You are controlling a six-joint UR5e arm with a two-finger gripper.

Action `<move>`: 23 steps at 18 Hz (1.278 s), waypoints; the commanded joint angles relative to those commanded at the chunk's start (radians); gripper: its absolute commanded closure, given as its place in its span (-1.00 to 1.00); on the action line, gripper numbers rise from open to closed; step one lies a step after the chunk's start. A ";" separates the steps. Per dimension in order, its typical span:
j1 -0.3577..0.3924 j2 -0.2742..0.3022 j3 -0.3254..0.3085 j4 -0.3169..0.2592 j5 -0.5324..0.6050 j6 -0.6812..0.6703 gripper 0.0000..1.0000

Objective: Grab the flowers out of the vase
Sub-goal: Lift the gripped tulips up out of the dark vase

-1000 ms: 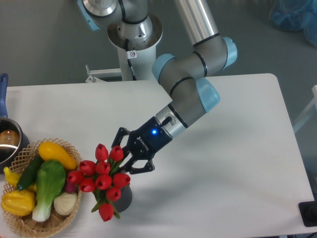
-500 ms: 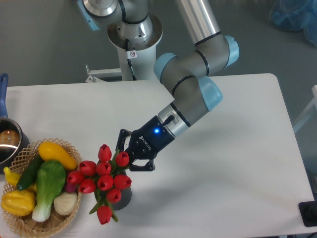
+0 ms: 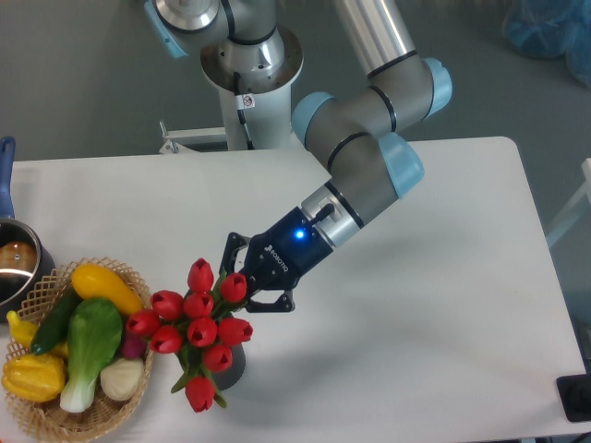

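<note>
Red tulips (image 3: 199,332) bunch just below and left of the claw (image 3: 242,286), whose fingers close narrowly around the bunch's upper right edge. Beneath the blooms, the dark vase (image 3: 231,363) peeks out.

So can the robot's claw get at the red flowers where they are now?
Probably yes. The gripper is already right against the flowers, on the bunch's upper right side, with nothing between them. The flowers hide the fingertips, so I can't tell if it has hold. The basket sits on the far side, out of its way.
</note>
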 joint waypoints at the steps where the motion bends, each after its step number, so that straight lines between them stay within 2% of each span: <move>1: 0.000 0.002 0.011 0.000 -0.008 -0.026 0.95; 4: 0.000 0.008 0.052 -0.002 -0.011 -0.086 0.95; 13: 0.014 0.052 0.071 -0.002 -0.028 -0.108 0.94; 19: 0.029 0.071 0.130 -0.002 -0.031 -0.178 0.94; 23: 0.038 0.075 0.149 -0.002 -0.064 -0.207 0.94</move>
